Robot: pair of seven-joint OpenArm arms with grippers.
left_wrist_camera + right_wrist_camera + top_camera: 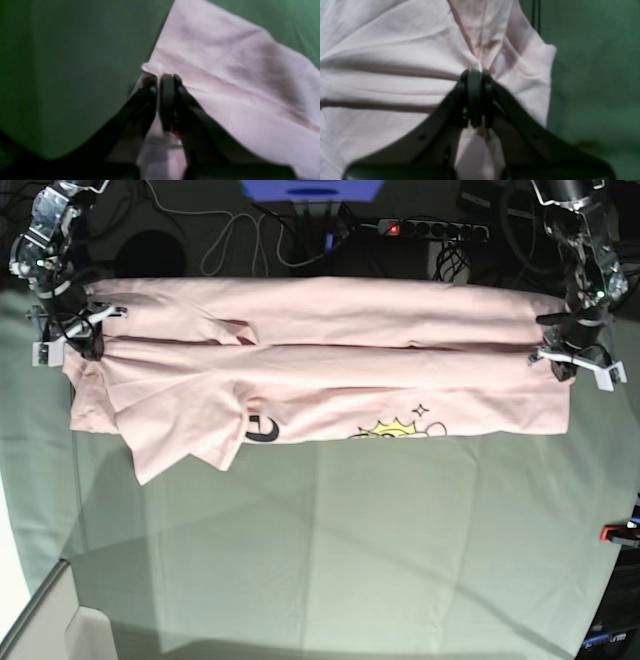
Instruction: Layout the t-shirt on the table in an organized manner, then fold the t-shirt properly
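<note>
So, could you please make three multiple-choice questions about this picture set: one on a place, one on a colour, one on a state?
1. Where does the pale pink cotton t-shirt lie on the grey-green cloth-covered table?
A along the far edge
B near corner
C on the floor

2. The shirt's curved letter is:
A red
B black
C blue

3. The left gripper is:
A wide open
B out of view
C shut on the t-shirt

Key: A, the shirt spans the far side; B, the curve is dark; C, pink fabric is pinched between closed jaws.
</note>
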